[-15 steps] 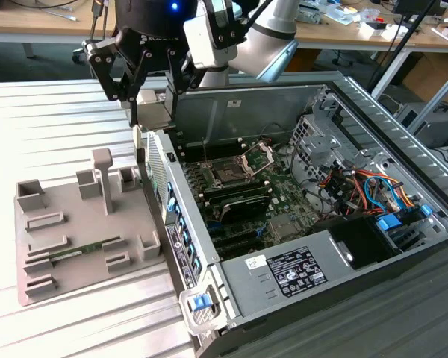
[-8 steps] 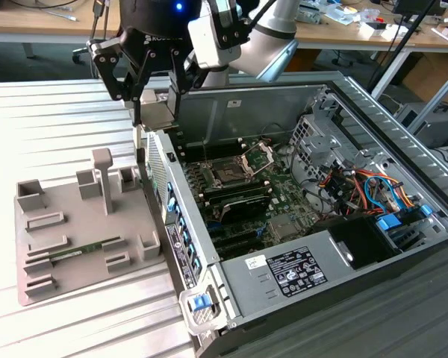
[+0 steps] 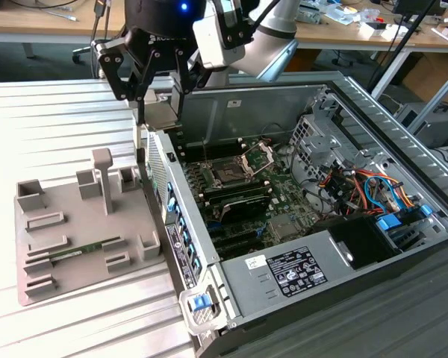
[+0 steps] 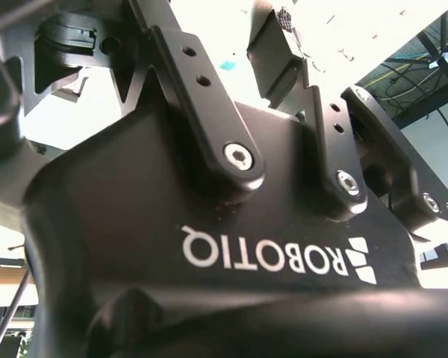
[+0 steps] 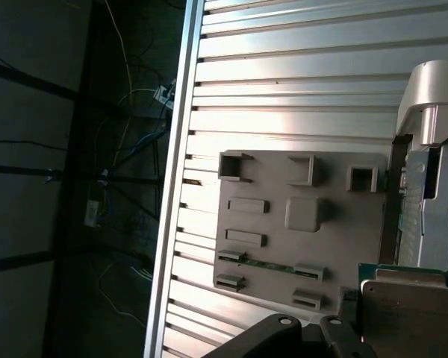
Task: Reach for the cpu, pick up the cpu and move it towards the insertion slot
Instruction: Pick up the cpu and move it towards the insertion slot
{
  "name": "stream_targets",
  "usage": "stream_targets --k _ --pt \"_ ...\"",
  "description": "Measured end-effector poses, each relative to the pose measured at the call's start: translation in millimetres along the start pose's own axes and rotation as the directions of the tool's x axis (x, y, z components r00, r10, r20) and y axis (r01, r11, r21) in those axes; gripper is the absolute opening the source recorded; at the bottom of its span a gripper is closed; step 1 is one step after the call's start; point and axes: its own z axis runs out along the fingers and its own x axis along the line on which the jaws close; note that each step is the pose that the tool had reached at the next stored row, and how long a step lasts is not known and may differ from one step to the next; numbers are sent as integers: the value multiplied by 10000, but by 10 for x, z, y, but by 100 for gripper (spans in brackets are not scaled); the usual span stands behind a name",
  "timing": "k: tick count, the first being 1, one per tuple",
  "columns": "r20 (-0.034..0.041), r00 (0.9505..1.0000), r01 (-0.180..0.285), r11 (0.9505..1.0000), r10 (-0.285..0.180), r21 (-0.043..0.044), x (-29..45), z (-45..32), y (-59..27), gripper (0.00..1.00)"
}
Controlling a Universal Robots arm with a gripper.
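Observation:
The cpu (image 3: 161, 110), a flat silvery square, hangs between the black fingers of my gripper (image 3: 161, 118), which is shut on it. It hovers above the near wall of the open computer case, at the exterior view's upper left. In the first wrist view the cpu (image 5: 411, 313) shows a metal top with a thin green rim, beside a black finger link (image 5: 284, 332). The insertion slot (image 3: 228, 173), a dark square socket with its silver frame (image 3: 257, 158) swung up, lies on the motherboard, lower and toward the exterior view's right of the gripper. The second wrist view looks at the gripper's black housing (image 4: 134, 209).
A grey holder plate (image 3: 37, 257) with a raised post (image 3: 103, 179) and a green memory stick (image 3: 86, 250) lies on the ribbed metal table (image 3: 52, 119). The case wall (image 3: 175, 231) stands between plate and motherboard. Drive cage and coloured cables (image 3: 366, 186) fill the case's far side.

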Motion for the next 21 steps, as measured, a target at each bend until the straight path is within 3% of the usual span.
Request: stream_targets --k 21 --pt "0 10000 0 10000 0 0 -136 -1 -22 55"
